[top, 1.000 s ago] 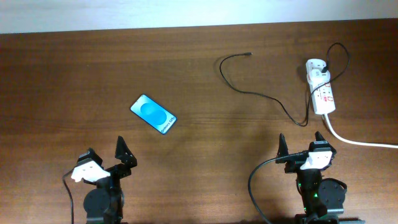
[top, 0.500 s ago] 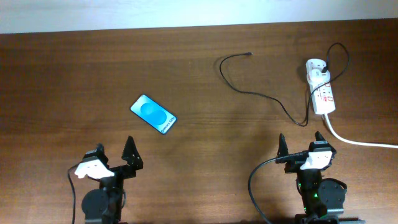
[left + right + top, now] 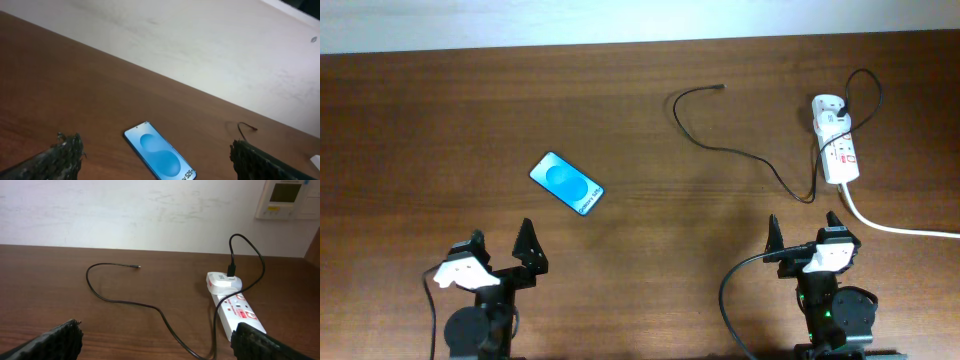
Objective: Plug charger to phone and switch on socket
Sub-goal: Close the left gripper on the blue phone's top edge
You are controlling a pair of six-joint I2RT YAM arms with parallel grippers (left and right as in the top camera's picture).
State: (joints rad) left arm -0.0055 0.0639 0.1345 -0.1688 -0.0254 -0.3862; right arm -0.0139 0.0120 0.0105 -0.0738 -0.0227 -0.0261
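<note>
left gripper (image 3: 502, 245) is sitting wide open at bottom left, holding nothing | right gripper (image 3: 802, 233) is sitting wide open at bottom right, holding nothing | phone (image 3: 566, 183) is lying left of middle | charger (image 3: 740, 152) is lying upper middle | socket (image 3: 837, 148) is lying upper right

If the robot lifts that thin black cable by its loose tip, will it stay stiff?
Probably not: the charger lies in loose curves, so it would likely sag and trail. It looks thin, so probably light but easy to lose from the jaws. Its other end is plugged into the adapter, so pulling may tug the socket.
</note>
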